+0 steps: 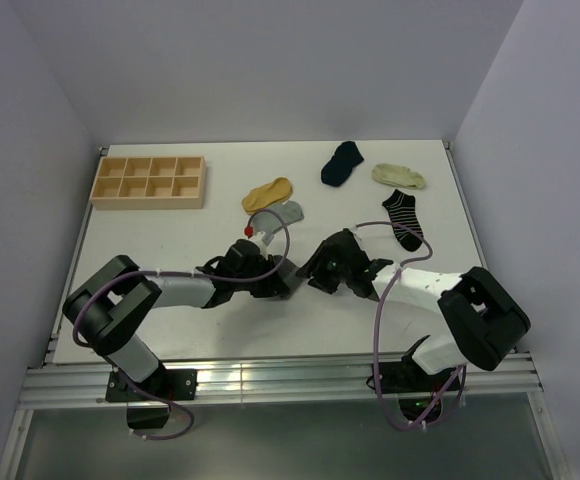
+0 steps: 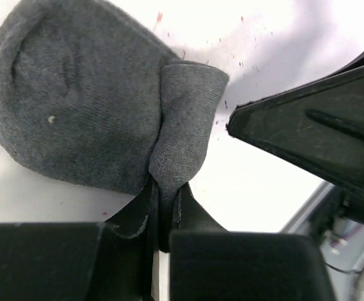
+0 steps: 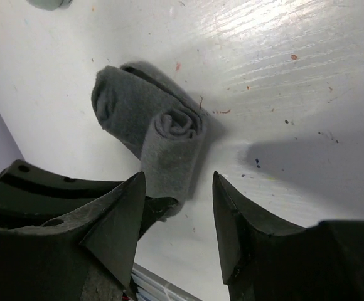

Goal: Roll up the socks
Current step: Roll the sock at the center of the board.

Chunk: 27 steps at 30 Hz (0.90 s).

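**Left pincer** (image 2: 165, 199): the jaws are pressed together with only a thin fold of fabric between them. They grip the loose tail of the dark grey sock (image 2: 75, 100). In the left wrist view the body of the sock lies flat on the bench (image 2: 276, 37) at 11 o'clock of the grip. A narrower folded strip runs from the body down into the jaws.

**Right pincer** (image 3: 176, 182): the jaws are spread wide and hold nothing. In the right wrist view the dark grey sock sits at 12 o'clock of the gap. Part of it is wound into a tight spiral, with the end face showing. The strip below the spiral passes down between the two fingers, clear of the right-hand one. Contact with the left-hand finger cannot be determined. The left pincer appears at 8 o'clock in this view, clamped on the end of the strip.

**Top view:** the two pincers meet at mid-bench, the left at 9 o'clock of the right. The dark grey sock is partly hidden beneath them.

**Other socks, all well apart from the pincers:**
- The mustard-yellow sock (image 1: 267, 193) touches the light grey sock (image 1: 286, 212), at 12 o'clock of the left pincer.
- The navy sock (image 1: 342, 163) lies at 12 o'clock of the right pincer.
- The cream sock (image 1: 399, 176) and the striped sock (image 1: 403, 218) lie at 1 o'clock of the right pincer.

**Wooden tray** (image 1: 148, 181): it has eight compartments and stands at 10 o'clock, at the far left of the bench.
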### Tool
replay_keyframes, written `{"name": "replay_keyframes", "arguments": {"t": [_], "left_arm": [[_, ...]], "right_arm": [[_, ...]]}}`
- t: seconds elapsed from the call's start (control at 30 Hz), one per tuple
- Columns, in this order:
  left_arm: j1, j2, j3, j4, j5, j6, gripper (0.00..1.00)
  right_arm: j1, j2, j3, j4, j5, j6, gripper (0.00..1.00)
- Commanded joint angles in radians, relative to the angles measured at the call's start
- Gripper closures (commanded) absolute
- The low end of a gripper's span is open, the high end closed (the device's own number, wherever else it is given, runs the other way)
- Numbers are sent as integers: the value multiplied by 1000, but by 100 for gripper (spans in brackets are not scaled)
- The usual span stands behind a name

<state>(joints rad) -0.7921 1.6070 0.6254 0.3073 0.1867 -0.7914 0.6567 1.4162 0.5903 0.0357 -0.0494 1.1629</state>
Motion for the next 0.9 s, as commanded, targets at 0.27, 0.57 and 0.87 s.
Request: {"name": "replay_keyframes", "arguments": {"t": [0.27,0.57,0.87], "left_arm": [[60,82,34,35,189,-112,100],[80,137,36,44,232,-150,100],[90,156,30,38,241,-167,99]], "right_arm": [[-6,70,-6,107,25,34,44],[-6,138,-12,142,6,50,45],[-6,161,26,76,11,24,77]]}}
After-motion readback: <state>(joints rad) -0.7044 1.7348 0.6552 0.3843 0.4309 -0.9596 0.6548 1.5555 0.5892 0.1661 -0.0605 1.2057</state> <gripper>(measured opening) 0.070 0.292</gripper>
